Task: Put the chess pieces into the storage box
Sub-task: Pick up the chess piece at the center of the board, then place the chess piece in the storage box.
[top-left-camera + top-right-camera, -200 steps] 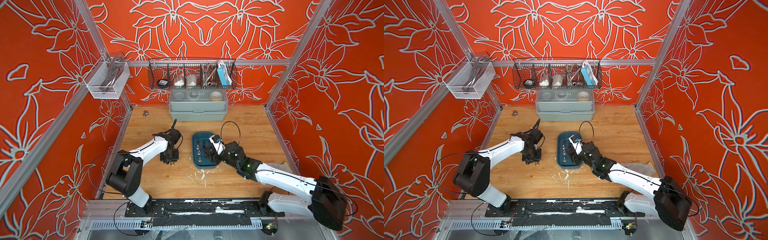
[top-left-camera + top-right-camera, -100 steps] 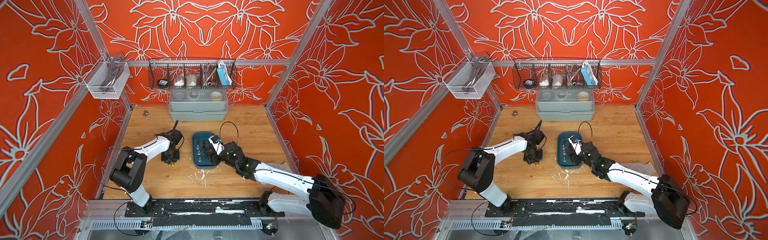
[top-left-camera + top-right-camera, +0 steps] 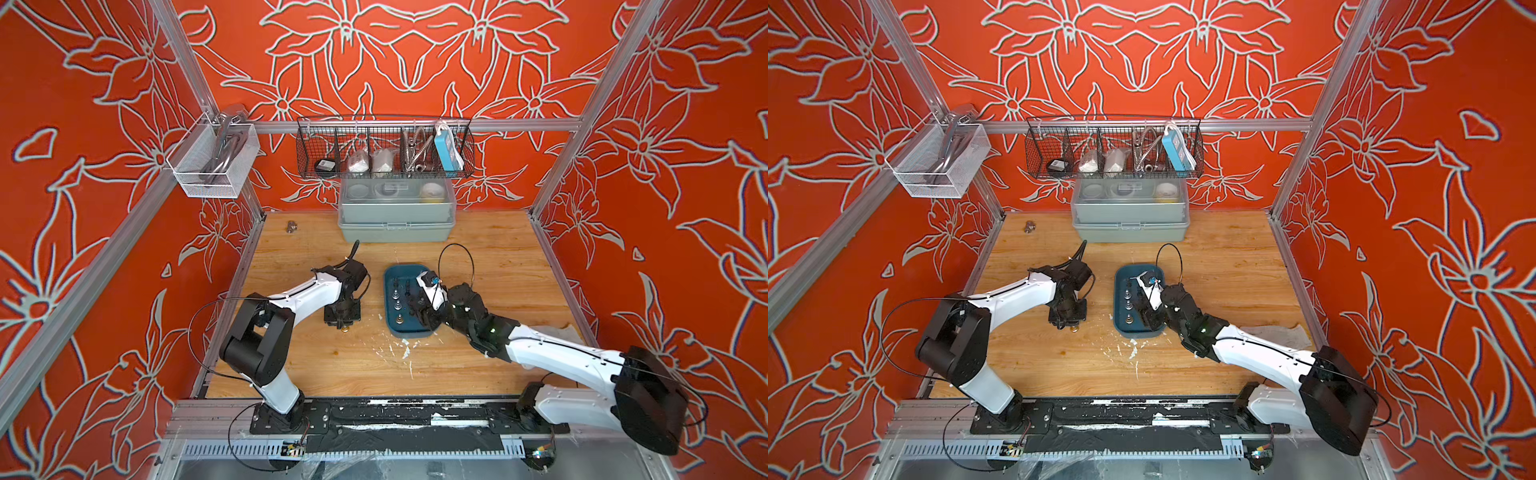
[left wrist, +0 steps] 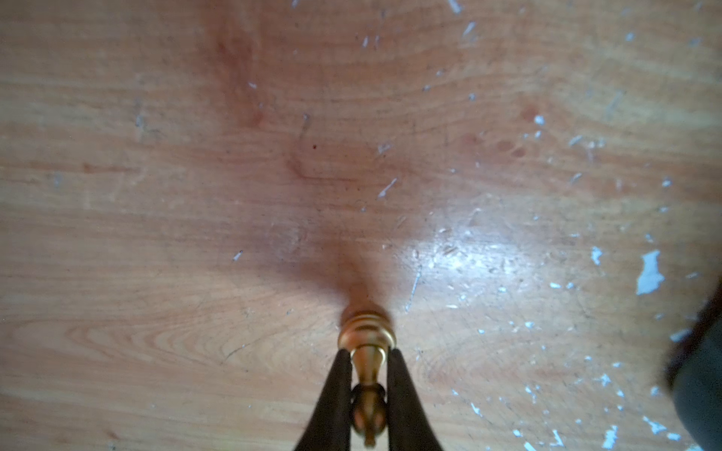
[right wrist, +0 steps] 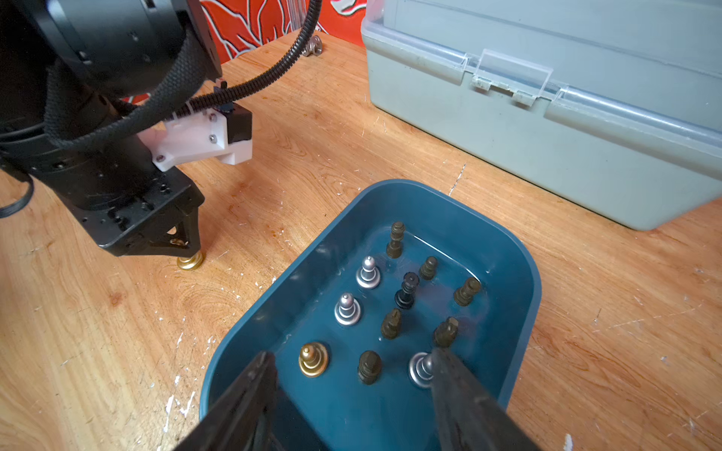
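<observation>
Wood-grain table (image 3: 478, 353), flecked with white scratches and chips.

One gold chess piece (image 4: 365, 332) is gripped by the left gripper (image 4: 367, 353). Its two black fingers (image 4: 340, 382) are pressed tight on the piece's thin neck, with the round base pointing down at the wood. Whether the base rests on the table cannot be told. In a top view this piece (image 3: 344, 328) is seen left of the blue tray (image 3: 392, 274), near the tray's near left corner but apart from it.

The tray is placed mid-table, on the near side of a grey lidded box (image 3: 395, 224). Eleven chess pieces (image 5: 347, 310) are counted standing in it: one gold, three silver, seven dark.

The right gripper (image 5: 351, 357) is held over the tray's near end. Its fingers are spread wide and nothing is clamped. One finger (image 5: 461, 390) is just beside a silver piece.

Writing: print on the blue pack (image 3: 446, 151) in the wire basket (image 3: 384, 145) on the far wall is too small to be read.
</observation>
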